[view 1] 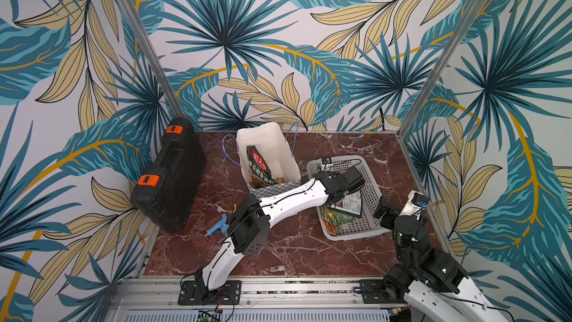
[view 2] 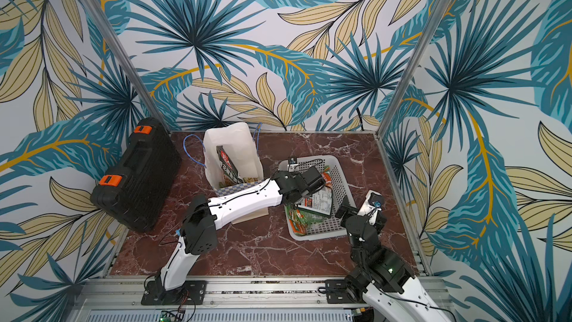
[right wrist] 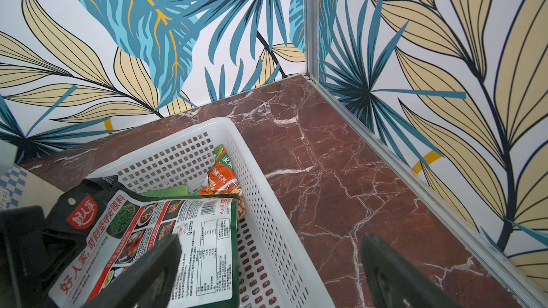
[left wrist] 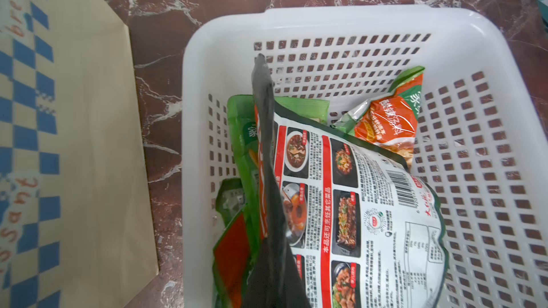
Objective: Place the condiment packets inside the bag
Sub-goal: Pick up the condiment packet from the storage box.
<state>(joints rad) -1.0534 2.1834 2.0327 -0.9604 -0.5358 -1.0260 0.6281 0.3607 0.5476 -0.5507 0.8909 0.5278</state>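
Note:
The cream bag (view 1: 266,140) (view 2: 232,137) stands open at the back of the table with one large dark condiment packet (view 1: 258,165) upright inside. My left gripper (left wrist: 275,280) reaches into the white basket (view 1: 368,193) and is shut on the black top edge of a second large dark packet (left wrist: 370,202) (right wrist: 201,247). That end is tilted up and its printed back faces up. Smaller green-orange packets (view 1: 334,223) (left wrist: 385,119) lie under and beside it. My right gripper (right wrist: 269,244) hangs open over the basket's near right rim, holding nothing.
A black tool case (view 1: 170,175) with orange latches leans at the left wall. A small blue tool (view 1: 216,226) lies beside the left arm's elbow. Leaf-patterned walls with aluminium posts close in the marble table on three sides.

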